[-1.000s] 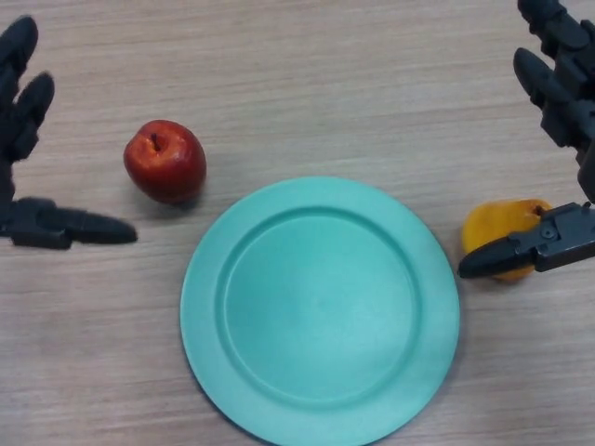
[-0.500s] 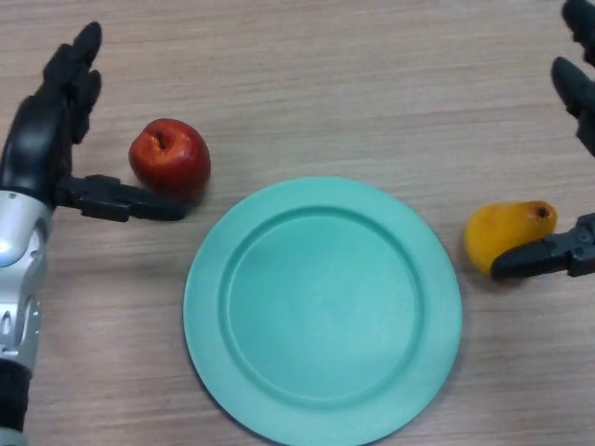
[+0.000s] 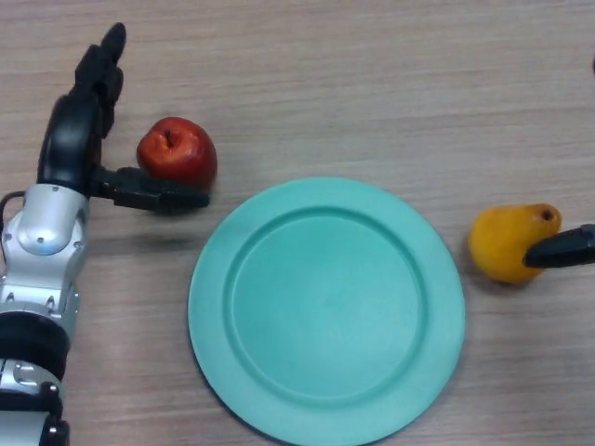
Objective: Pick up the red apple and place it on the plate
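Observation:
The red apple (image 3: pixel 177 151) sits upright on the wooden table, up and left of the teal plate (image 3: pixel 325 309). My left hand (image 3: pixel 79 130) is open beside the apple's left side. Its thumb (image 3: pixel 153 194) reaches under the apple's near edge and its fingers point away past the apple's far left. The hand is not closed round the apple. Only a fingertip of my right hand (image 3: pixel 562 249) shows at the right edge, next to a yellow pear.
A yellow pear (image 3: pixel 507 242) lies right of the plate, near the right edge. The plate holds nothing.
My left hand has moved right and forward, up to the apple, with the thumb now along its near side. My right hand has drawn back to the right, mostly out of view.

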`<state>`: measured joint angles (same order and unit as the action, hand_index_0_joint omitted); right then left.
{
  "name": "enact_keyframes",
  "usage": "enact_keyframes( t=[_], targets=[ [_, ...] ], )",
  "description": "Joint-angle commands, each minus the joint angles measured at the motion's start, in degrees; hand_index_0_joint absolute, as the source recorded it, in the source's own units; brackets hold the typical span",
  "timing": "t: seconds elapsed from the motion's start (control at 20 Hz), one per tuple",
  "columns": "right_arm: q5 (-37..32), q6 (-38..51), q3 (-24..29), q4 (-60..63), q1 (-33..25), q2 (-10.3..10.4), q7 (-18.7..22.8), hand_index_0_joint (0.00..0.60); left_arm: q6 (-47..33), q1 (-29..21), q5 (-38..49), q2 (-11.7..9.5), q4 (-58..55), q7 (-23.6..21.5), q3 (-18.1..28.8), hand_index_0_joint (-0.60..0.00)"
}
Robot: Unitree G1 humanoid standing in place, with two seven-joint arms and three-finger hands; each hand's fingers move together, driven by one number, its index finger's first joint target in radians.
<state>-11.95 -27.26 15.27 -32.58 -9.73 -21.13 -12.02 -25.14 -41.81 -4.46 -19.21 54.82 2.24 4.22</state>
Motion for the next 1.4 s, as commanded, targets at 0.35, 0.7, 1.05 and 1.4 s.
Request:
enact_keyframes(
  t=[0.35, 0.7, 1.05, 1.4],
  targets=[
    [-3.67, 5.65, 3.44, -6.50, -1.18, -2.72, 2.32, 0.000, -11.71, -3.66, -10.17, -2.84, 2.19, -4.76, -0.30, -0.600],
    [-2.47, 2.67, 1.18, -7.86, -4.30, -3.17, 2.20, 0.000, -4.30, 4.69, -1.20, -5.89, -26.78, 6.29, 2.68, -0.600],
    [-5.75, 2.69, 0.72, -8.07, -5.96, -2.62, 4.37, 0.000, 24.71, 27.79, 4.72, -1.00, -74.67, 19.12, 1.27, -0.600],
    [-2.38, 2.58, -2.26, -7.94, -5.93, -1.54, 3.76, 0.000, 33.84, 36.72, 4.19, 3.07, -80.35, 21.69, 0.89, -0.600]
  ],
)
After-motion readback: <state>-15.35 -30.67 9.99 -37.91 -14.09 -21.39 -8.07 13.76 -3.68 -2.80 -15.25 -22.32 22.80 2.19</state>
